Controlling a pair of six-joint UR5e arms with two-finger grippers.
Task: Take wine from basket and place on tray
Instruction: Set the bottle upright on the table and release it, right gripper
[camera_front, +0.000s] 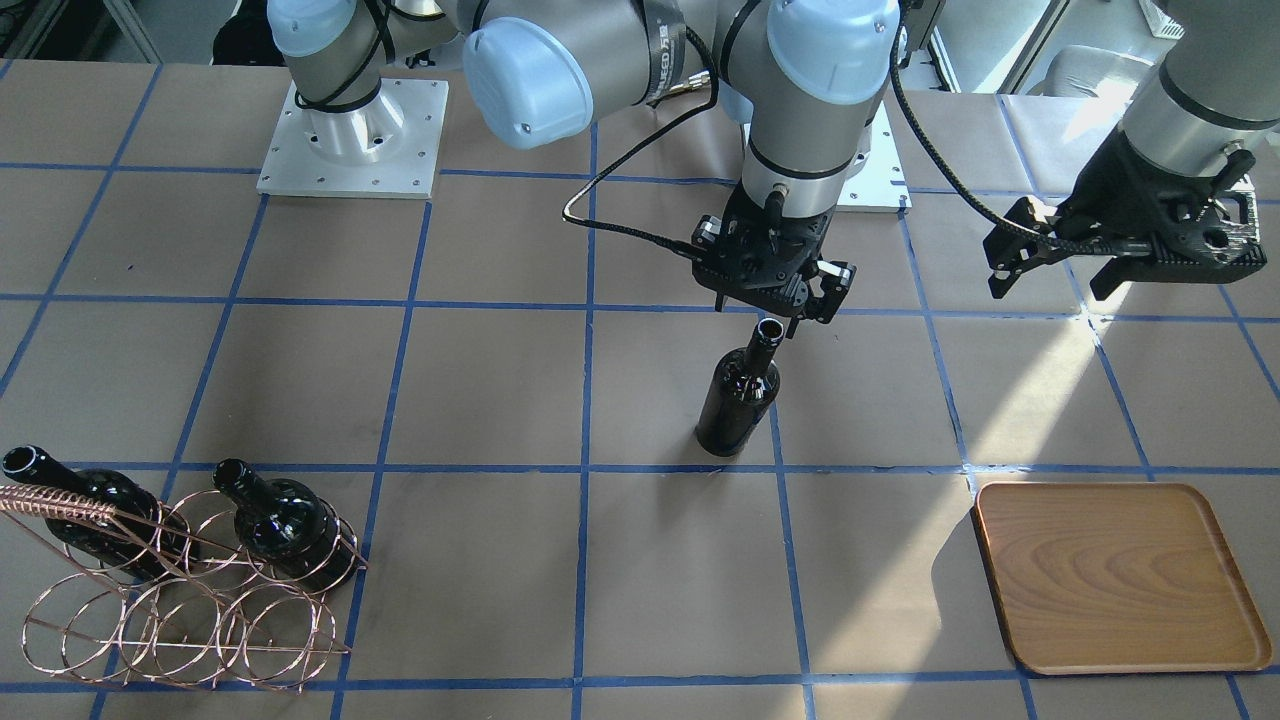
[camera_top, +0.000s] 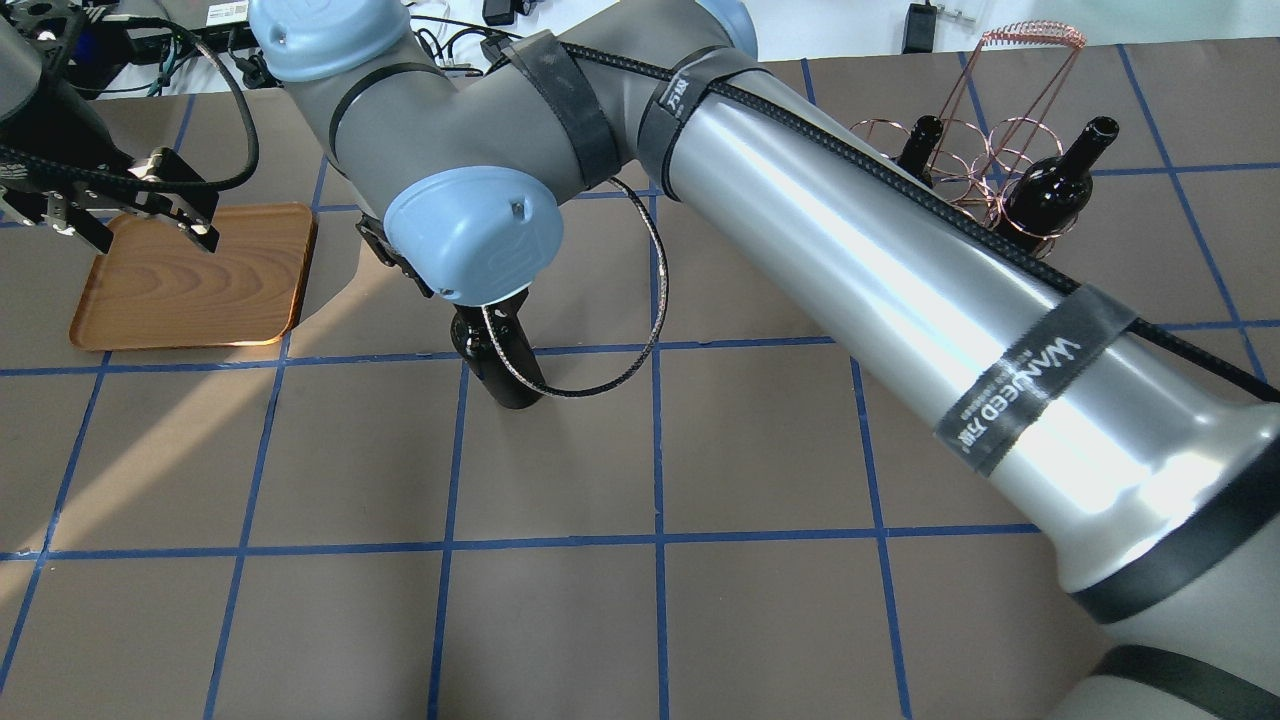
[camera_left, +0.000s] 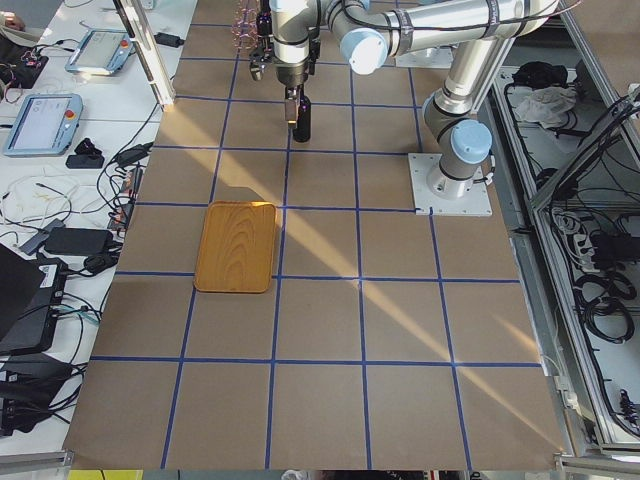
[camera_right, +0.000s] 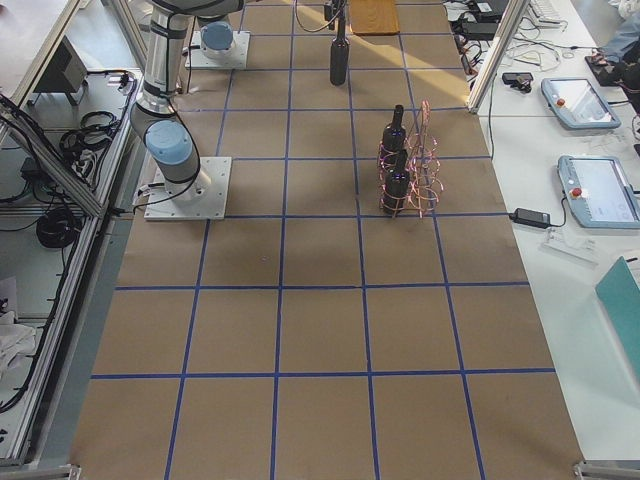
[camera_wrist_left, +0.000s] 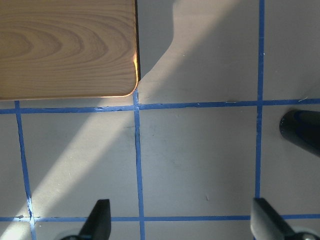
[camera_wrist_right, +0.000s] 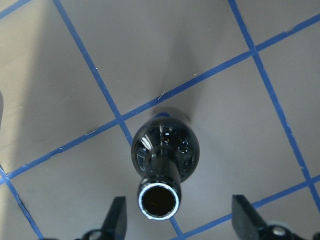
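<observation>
- Wine (camera_front: 738, 400): upright at table (camera_front: 500, 400) centre; glossy glass, probably heavy, slippery, fragile; grasp the neck.
- Right gripper (camera_front: 775, 312): spread wide above its mouth.
- Left gripper (camera_front: 1052, 282): wide, empty.

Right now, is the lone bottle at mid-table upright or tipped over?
Upright. The bottle stands on its base, neck up; the right wrist view looks straight down into its mouth.

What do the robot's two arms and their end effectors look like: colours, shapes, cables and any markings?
The right arm and the left arm are round silver-grey tubes with pale blue joint caps. A black braided cable runs along the right one, tied by black bands with white lettering. The right end effector and the left end effector are black, each with two fingers.
</observation>
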